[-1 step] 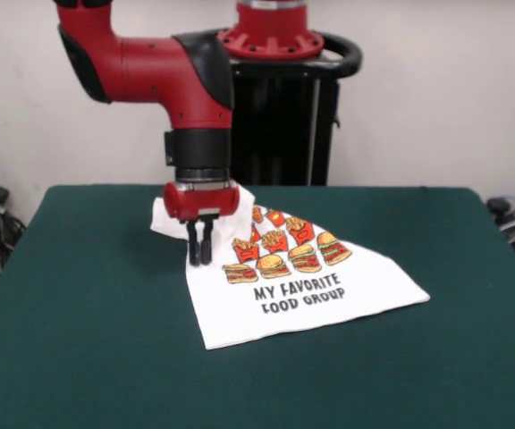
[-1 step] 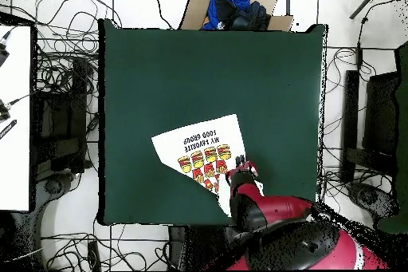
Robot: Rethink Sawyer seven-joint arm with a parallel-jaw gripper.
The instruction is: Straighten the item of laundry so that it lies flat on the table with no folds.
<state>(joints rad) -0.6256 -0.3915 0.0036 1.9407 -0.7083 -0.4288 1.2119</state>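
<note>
Desk [image 1: 79, 340] felt lies bare and green on every side of one white towel, which sits toward the robot's side of the middle, reaching nearly to the edge there. Its printed front lies flat; the upper part is bunched beneath the single claw [image 1: 200, 254], whose two fingers stand close together, pinching the cloth.
</note>
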